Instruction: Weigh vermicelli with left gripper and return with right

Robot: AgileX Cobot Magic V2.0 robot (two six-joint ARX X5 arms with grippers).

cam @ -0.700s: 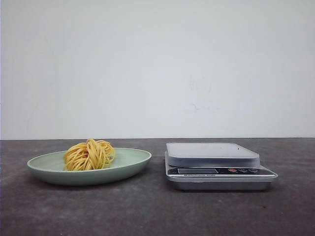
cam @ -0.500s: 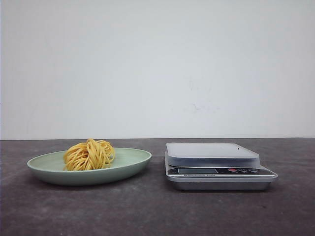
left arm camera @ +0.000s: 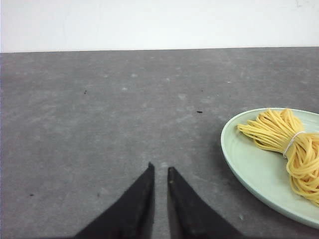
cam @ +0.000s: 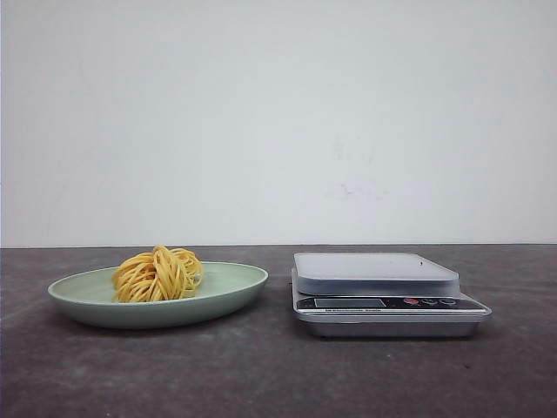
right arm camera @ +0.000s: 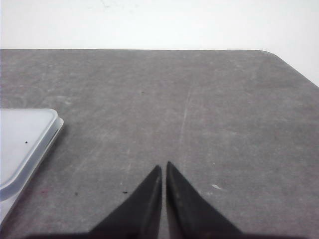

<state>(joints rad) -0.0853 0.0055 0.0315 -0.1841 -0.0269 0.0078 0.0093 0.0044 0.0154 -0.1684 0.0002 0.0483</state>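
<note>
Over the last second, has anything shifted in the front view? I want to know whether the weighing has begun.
Nothing has visibly changed. The vermicelli still lies on the green plate, and the scale beside it stays bare. Neither arm has entered the front view.

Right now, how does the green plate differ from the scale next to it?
The plate is pale green, round and shallow; the scale is grey, squarish and boxy with buttons in front. The plate holds the vermicelli; the scale's platform is bare. Both rest on the dark table, apart from each other.
</note>
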